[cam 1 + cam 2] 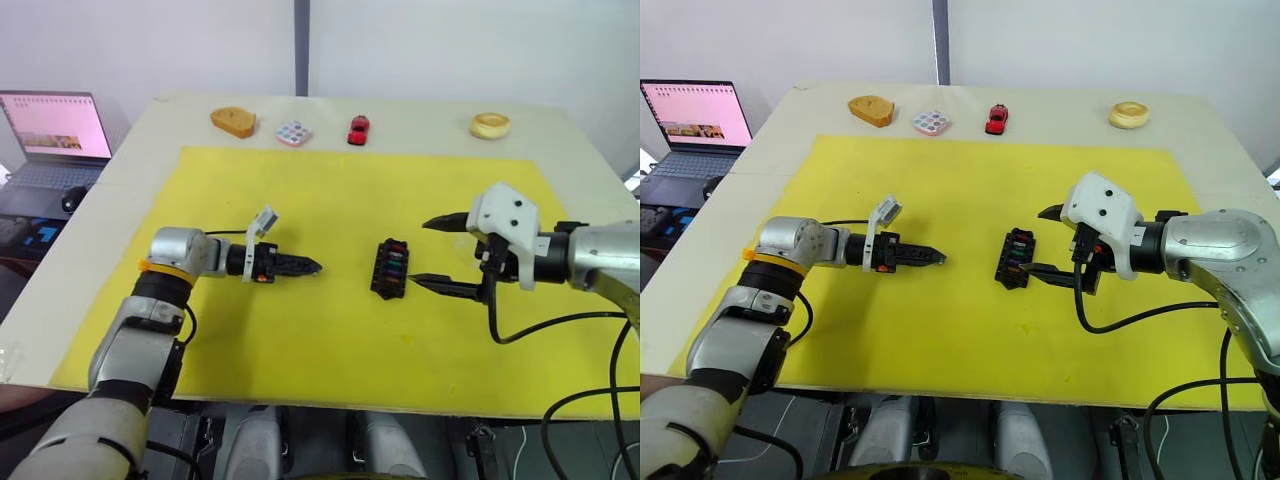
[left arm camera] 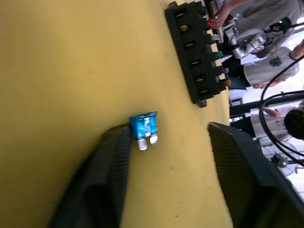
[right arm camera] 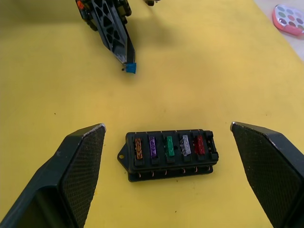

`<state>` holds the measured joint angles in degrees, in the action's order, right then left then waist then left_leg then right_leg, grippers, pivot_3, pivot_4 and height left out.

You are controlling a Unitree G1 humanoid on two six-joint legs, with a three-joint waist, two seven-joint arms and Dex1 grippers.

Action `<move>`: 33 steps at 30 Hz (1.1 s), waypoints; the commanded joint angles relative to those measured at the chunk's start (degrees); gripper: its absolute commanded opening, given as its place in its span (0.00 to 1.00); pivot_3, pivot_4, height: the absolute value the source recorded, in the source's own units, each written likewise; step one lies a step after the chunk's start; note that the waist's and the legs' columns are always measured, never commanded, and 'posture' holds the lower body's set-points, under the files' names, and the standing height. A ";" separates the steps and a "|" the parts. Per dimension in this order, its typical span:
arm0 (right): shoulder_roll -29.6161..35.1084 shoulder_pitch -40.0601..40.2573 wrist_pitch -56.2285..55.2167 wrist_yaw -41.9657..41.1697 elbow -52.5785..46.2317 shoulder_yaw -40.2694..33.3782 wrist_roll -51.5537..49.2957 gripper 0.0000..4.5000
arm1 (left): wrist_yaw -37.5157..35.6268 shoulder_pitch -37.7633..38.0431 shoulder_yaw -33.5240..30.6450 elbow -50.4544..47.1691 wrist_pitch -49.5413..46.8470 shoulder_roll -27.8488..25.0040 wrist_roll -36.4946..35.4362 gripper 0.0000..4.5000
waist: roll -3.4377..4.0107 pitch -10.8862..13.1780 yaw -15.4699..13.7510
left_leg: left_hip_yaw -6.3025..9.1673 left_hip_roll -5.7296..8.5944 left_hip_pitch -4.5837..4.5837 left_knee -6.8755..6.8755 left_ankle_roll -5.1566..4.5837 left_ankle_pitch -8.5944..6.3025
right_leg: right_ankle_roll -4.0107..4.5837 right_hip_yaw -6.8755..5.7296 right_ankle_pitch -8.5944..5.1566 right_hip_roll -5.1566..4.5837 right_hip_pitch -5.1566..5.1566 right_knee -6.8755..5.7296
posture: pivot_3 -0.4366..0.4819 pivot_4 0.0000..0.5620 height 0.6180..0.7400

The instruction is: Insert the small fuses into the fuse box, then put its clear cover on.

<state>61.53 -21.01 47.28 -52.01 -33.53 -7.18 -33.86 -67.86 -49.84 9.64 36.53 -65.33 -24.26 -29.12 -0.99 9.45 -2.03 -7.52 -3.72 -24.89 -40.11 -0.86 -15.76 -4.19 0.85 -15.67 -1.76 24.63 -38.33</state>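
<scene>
The fuse box lay near the middle of the worktop, holding amber, purple, green, grey and red fuses. The right tool stood wide open above and to the right of it. The left tool stood open, a teal fuse touching one finger.

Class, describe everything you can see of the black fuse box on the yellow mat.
The black rectangular plastic fuse box lies flat on the yellow mat, uncovered. Its top row holds five small fuses: amber, purple, green, grey and red. A mounting tab sticks out at one end. It sits beyond the open fingers of the right gripper, which do not touch it.
</scene>
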 commanded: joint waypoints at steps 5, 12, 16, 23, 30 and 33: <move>0.49 -1.39 -1.14 0.02 -0.39 -0.45 0.75 1.00 | -0.68 0.86 2.68 0.74 1.49 -0.25 3.39 0.23 | 0.01 -0.01 0.07 | -0.01 -0.02 0.01 0.01 -0.01 -0.01 | 0.00 0.01 0.00 0.02 0.00 0.01 | 0.48 0.27 1.00; 0.51 -1.71 -1.39 -0.44 -0.02 -0.30 1.11 1.00 | -0.89 1.05 2.22 0.83 2.55 -0.06 4.21 0.03 | 0.01 -0.01 0.10 | -0.01 -0.02 0.03 0.01 -0.01 -0.01 | 0.00 0.02 0.00 0.02 0.00 0.01 | 0.48 0.27 1.00; 0.45 -1.97 -1.32 -0.59 0.23 -0.17 1.26 1.00 | -1.16 1.05 1.95 0.89 3.05 -0.12 4.55 0.01 | 0.03 -0.02 0.12 | -0.01 -0.03 0.04 0.01 -0.01 -0.01 | 0.00 0.02 0.00 0.02 0.00 0.01 | 0.48 0.27 1.00; -0.05 -3.86 3.79 0.43 0.89 -0.05 -1.29 1.00 | -3.00 1.68 1.75 -1.68 6.58 -1.00 4.60 0.01 | 0.04 -0.02 0.16 | -0.01 -0.04 0.05 0.01 -0.01 -0.01 | 0.02 0.02 -0.01 0.02 0.00 0.01 | 0.48 0.27 1.00; -2.59 -13.03 24.03 2.01 6.62 -3.94 -16.96 1.00 | -8.11 0.84 -5.72 -23.26 16.39 -0.77 -3.24 0.01 | -0.02 0.02 0.51 | 0.01 -0.18 -0.06 0.03 0.00 -0.01 | 0.16 0.03 -0.06 -0.06 0.08 0.01 | 0.48 0.27 1.00; -5.46 -17.11 30.60 4.25 9.73 -6.28 -23.12 1.00 | -7.94 1.41 -6.61 -30.40 17.89 -0.25 -5.46 0.01 | 0.03 -0.01 0.83 | -0.01 -0.17 -0.10 0.04 -0.01 -0.01 | 0.05 0.04 0.00 -0.18 0.10 0.02 | 0.48 0.27 1.00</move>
<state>56.56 -36.62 74.87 -48.81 -24.45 -10.28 -53.26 -75.38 -48.73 4.19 10.07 -48.55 -24.71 -32.47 -0.97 9.44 -1.19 -7.54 -3.87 -24.99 -40.06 -0.89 -15.78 -4.16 0.90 -15.65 -1.94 24.72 -38.28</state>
